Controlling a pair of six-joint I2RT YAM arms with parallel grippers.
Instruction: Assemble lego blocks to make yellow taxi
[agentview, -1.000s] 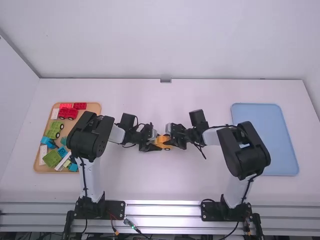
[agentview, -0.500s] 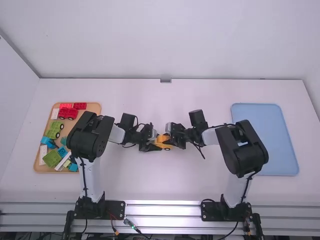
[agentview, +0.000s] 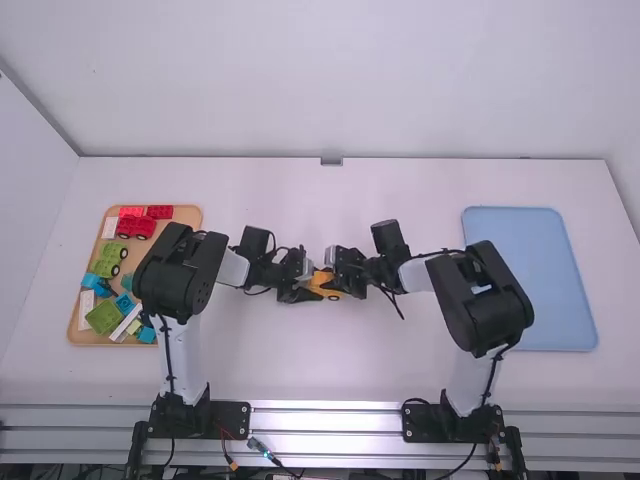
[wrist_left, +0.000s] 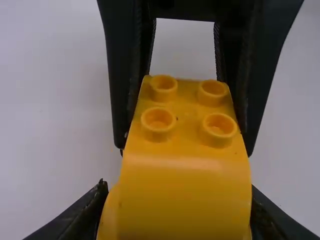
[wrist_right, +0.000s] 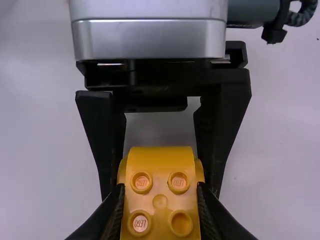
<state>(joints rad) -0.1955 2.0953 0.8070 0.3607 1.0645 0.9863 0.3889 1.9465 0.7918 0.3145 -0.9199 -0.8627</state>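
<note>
1. Held near the middle of the white table (agentview: 320, 365), between both arms: seen as a yellow car body (agentview: 323, 281) with a dark wheel (agentview: 333, 297) at its side.
2. Clamped from one end by the left gripper (agentview: 311, 289), with fingers against both sides of the body; rounded beside that grip, in the left wrist view.
3. Clamped from the other end by the right gripper (agentview: 337, 279), on both sides of the part with four studs (wrist_left: 162, 87).
4. Set well apart, at left, in a wooden tray (agentview: 73, 330): red, green and blue blocks; at right, placed flat, a blue tray (agentview: 550, 260).
</note>
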